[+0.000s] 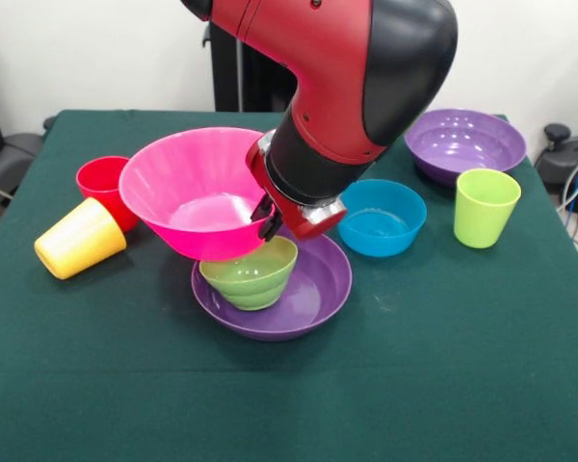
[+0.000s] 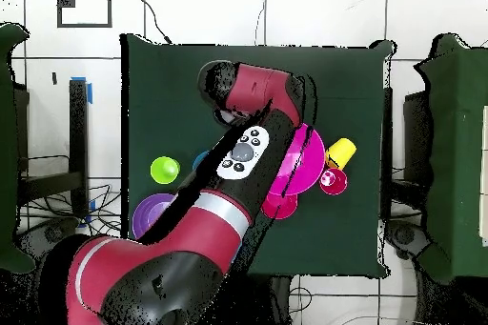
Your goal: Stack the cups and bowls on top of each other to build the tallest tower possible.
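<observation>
My gripper (image 1: pixel 269 218) is shut on the right rim of the large pink bowl (image 1: pixel 188 188) and holds it tilted. The pink bowl's base is behind and to the left of the small green bowl (image 1: pixel 252 276); I cannot tell if they touch. The green bowl sits inside a wide purple bowl (image 1: pixel 313 294) at the table's middle. In the overhead view the arm hides the gripper, and the pink bowl (image 2: pixel 310 164) shows beside it. The blue bowl (image 1: pixel 380 218), the second purple bowl (image 1: pixel 462 142) and the upright lime green cup (image 1: pixel 485 206) stand to the right. The blue cup is out of view.
A yellow cup (image 1: pixel 77 239) lies on its side at the left. A red cup (image 1: pixel 100 181) stands behind it, partly hidden. The green cloth (image 1: pixel 414 385) covers the table.
</observation>
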You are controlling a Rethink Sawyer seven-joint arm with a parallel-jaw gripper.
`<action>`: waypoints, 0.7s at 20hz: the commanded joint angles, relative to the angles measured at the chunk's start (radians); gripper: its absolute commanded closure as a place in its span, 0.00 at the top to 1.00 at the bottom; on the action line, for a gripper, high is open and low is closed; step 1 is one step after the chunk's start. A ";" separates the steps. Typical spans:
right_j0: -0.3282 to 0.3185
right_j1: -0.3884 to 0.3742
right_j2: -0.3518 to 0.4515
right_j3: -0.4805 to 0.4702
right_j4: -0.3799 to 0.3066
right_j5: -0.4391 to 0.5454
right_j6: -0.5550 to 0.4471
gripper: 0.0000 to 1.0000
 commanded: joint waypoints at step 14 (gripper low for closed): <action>-0.020 0.087 0.098 -0.212 0.050 0.095 0.191 0.00</action>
